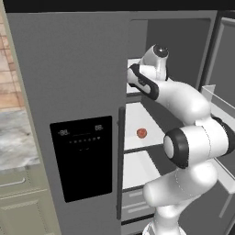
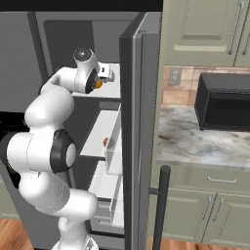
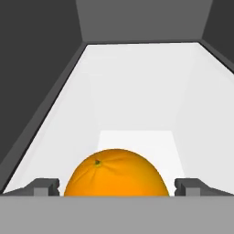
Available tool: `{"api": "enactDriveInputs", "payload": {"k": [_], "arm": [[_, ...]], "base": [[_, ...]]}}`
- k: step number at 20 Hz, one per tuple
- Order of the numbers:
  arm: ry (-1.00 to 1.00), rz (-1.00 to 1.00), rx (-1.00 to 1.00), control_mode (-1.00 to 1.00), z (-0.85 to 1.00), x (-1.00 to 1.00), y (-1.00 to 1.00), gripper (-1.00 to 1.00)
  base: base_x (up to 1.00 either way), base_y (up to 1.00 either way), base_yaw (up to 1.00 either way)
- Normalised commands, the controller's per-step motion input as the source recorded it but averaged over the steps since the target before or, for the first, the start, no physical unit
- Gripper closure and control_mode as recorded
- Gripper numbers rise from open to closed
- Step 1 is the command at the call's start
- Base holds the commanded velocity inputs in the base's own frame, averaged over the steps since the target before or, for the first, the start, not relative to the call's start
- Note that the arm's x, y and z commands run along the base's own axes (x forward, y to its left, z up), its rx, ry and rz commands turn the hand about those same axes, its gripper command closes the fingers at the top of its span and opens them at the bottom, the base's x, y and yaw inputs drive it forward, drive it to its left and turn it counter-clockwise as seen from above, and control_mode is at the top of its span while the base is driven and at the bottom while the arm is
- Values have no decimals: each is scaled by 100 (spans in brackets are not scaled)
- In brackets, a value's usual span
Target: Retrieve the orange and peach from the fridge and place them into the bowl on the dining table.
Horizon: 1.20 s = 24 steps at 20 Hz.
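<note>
The tall grey side-by-side fridge (image 1: 69, 92) stands with its right door swung wide, so the white arm can reach onto the upper white shelf (image 3: 137, 105), where the smooth, bright orange fruit (image 3: 116, 172) sits. In the hand view the orange lies at six o'clock, between the two dark fingertips, one at about seven (image 3: 43, 186) and one at about five. The claw (image 3: 116, 189) is spread slightly wider than the fruit, with a sliver of white shelf visible on each side, so it looks set to close and has not yet pinched. In the right base view the orange shows as a spot at the claw (image 2: 100, 80). The small pinkish-red peach (image 1: 142, 133) waits alone on the shelf below, presumably for a second trip.
</note>
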Motion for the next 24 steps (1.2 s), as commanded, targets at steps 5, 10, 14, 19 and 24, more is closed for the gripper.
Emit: {"api": "enactDriveInputs", "payload": {"k": [5, 10, 14, 19, 24], "arm": [[2, 0, 0, -100, -54, -4, 3, -100], [4, 0, 0, -100, -62, -18, 0, 100], [5, 0, 0, -100, -51, -11, 0, 100], [-12, 0, 0, -100, -4, -71, -8, 100], [-26, 0, 0, -100, 3, -100, -31, 100]], "base": [[0, 0, 0], [0, 0, 0], [0, 0, 0], [0, 0, 0], [0, 0, 0]]}}
